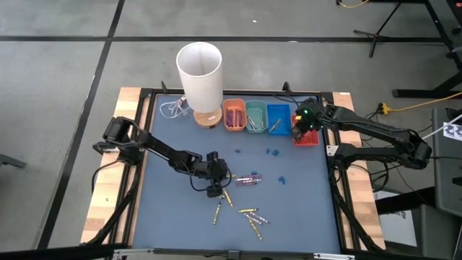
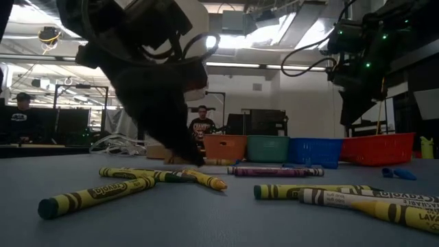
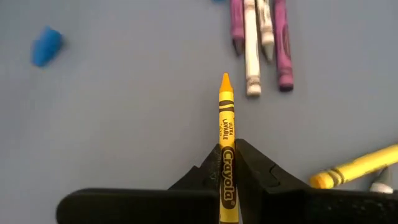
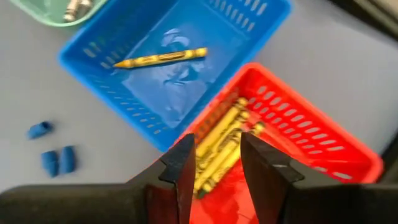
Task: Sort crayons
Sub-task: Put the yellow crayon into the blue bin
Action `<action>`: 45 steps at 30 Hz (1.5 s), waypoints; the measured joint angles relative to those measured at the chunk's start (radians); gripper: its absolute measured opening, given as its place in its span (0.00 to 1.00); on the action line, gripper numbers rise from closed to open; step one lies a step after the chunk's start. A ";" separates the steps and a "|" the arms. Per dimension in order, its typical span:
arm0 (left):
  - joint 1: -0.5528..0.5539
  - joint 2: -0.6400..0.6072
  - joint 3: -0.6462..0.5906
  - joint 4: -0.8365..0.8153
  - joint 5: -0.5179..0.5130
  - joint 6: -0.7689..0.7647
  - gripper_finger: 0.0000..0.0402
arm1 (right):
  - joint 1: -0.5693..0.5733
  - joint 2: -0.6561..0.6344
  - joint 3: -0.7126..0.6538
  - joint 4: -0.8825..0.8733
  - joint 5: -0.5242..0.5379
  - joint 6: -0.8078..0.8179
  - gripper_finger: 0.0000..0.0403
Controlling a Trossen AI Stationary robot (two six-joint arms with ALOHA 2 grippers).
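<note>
The left claw (image 3: 227, 171) was low over the middle of the bench (image 1: 303, 209), its fingers pinched narrow on a yellow crayon (image 3: 226, 134) that pointed straight ahead from between them. The grip sat around the wrapped middle, which looked a sound place: such a stick is likely light and stiff, its paper less slippery than bare wax, and too hard a squeeze might snap it. Just beyond its tip lay a small bunch of purple and pale crayons (image 3: 261, 43), with another yellow crayon (image 3: 354, 168) off to one side and a blue bit (image 3: 46, 45) to the other. Farther off, the right claw (image 4: 214, 165) hung with its fingers apart and empty above the red tray (image 4: 323, 130), which held several yellow crayons; the blue tray (image 4: 249, 37) beside it held one.
</note>
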 joint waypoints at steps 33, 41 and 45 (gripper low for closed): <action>0.120 0.329 0.395 0.840 -0.283 -0.002 0.03 | 0.000 -0.004 0.003 0.175 -0.311 -0.137 0.31; 0.155 0.496 0.629 0.834 -0.347 -0.006 0.03 | 0.000 -0.006 0.112 0.171 -0.127 -0.260 0.31; 0.181 0.543 0.715 0.787 -0.351 -0.006 0.03 | 0.000 -0.006 0.179 0.170 0.024 -0.297 0.31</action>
